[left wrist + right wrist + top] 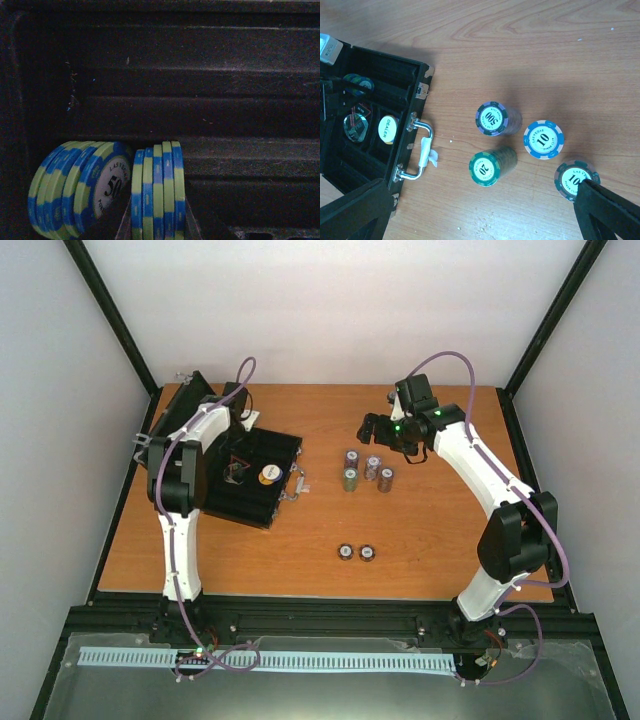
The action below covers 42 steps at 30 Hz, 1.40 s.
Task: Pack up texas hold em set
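The upright blue-and-green chips (157,192) are being cut off by the bottom edge, so the hold of the left gripper (158,232) is being left untold. The case (380,75) is being cropped at the left edge. A grey chip stack (572,178) is being partly covered by a finger (610,212) of the right gripper (480,210).

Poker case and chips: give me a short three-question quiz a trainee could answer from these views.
1. True or false: the case is shut.
2. How many chip stacks stand on the table outside the case?
3. The left gripper holds: A blue-and-green chips, B a dealer disc, C nothing.
Key: 1 false; 2 six; 3 A.
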Each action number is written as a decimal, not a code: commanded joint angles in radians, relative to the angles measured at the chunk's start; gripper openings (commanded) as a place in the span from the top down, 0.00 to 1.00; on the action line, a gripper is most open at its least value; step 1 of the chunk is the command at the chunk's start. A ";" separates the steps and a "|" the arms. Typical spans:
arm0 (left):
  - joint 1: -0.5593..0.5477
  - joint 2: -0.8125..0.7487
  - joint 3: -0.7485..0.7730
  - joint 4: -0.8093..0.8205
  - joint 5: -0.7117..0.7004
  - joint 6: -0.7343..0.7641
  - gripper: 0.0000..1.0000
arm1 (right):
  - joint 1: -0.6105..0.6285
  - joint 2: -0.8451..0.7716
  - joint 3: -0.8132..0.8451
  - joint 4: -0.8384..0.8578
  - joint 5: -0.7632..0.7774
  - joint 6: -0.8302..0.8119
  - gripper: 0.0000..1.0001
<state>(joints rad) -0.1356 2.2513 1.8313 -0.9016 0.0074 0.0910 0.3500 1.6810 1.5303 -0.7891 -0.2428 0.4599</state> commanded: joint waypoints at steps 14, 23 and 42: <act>-0.004 -0.037 0.048 -0.043 -0.080 -0.021 0.49 | 0.001 0.002 -0.018 0.010 -0.012 -0.005 0.00; -0.004 -0.055 0.055 -0.048 -0.064 -0.032 0.49 | 0.001 -0.006 -0.042 0.019 -0.018 -0.001 0.00; -0.005 -0.059 0.100 -0.112 -0.206 -0.092 0.49 | 0.000 -0.008 -0.066 0.027 -0.038 0.002 0.00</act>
<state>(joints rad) -0.1421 2.2181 1.8942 -0.9794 -0.1360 0.0185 0.3500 1.6810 1.4826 -0.7727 -0.2741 0.4599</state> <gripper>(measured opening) 0.515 0.999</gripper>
